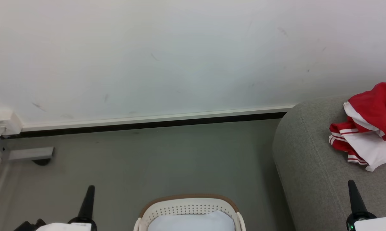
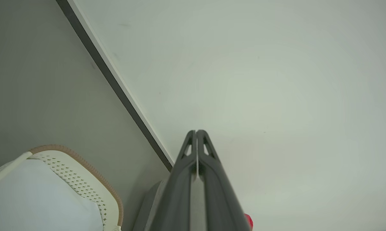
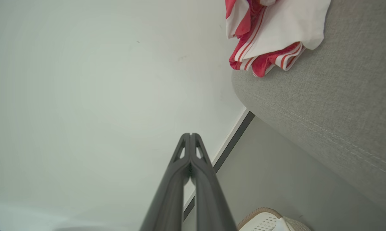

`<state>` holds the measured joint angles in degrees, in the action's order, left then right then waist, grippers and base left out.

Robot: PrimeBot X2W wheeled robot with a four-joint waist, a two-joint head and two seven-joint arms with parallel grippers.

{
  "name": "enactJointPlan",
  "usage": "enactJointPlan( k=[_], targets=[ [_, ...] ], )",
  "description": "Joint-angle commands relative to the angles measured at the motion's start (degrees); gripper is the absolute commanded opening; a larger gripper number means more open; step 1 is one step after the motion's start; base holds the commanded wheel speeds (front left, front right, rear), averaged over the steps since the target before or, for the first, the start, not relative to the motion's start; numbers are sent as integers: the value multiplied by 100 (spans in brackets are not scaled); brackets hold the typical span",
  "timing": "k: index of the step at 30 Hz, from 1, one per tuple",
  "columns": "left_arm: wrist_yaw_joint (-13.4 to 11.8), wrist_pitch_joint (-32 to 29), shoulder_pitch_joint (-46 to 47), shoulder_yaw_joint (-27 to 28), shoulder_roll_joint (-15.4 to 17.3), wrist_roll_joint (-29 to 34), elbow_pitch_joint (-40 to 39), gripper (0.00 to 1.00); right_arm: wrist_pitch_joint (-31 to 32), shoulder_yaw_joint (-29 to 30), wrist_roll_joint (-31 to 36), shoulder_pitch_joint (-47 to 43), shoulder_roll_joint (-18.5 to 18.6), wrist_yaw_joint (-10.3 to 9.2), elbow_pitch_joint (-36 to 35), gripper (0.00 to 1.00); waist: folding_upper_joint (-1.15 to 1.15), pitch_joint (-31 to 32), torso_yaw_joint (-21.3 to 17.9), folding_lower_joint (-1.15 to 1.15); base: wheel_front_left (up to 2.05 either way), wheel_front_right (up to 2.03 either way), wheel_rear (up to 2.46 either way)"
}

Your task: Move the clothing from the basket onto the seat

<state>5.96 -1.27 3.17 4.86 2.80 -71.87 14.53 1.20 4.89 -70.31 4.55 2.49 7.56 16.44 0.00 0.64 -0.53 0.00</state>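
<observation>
The basket (image 1: 186,208) is cut by the bottom edge, the clothing (image 1: 374,107) by the right.

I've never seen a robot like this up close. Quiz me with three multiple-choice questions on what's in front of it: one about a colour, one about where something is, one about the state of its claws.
1. What colour is the rim of the basket?
A. tan-brown
B. black
C. green

2. Where does the red-and-white garment lie?
A. in the basket
B. on the grey seat
C. on the floor

3. How do the left gripper and the right gripper stand?
A. both shut, holding nothing
B. both wide open
C. the right one clamped on the garment

Answers:
1 A: the rim shows tan-brown above the white perforated sides.
2 B: the garment lies crumpled on top of the seat, apart from the basket.
3 A: each pair of fingers meets at the tips with nothing between them.
</observation>
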Motion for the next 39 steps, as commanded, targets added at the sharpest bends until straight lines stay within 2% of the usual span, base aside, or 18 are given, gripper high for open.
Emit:
enactJointPlan(
  k=[1, 39],
  targets=[
    [35, -49, 111, 28, 23, -180, -44, 0, 49, 33, -193, 108, 54, -9, -80, 0, 0, -4, 3, 0, 0, 0, 0],
    [157, -477, 317, 166, 16, -1846, -50, 0, 483, 165, -1962, 193, 60, -13, -236, 0, 0, -67, 45, 0, 0, 0, 0]
  ],
)
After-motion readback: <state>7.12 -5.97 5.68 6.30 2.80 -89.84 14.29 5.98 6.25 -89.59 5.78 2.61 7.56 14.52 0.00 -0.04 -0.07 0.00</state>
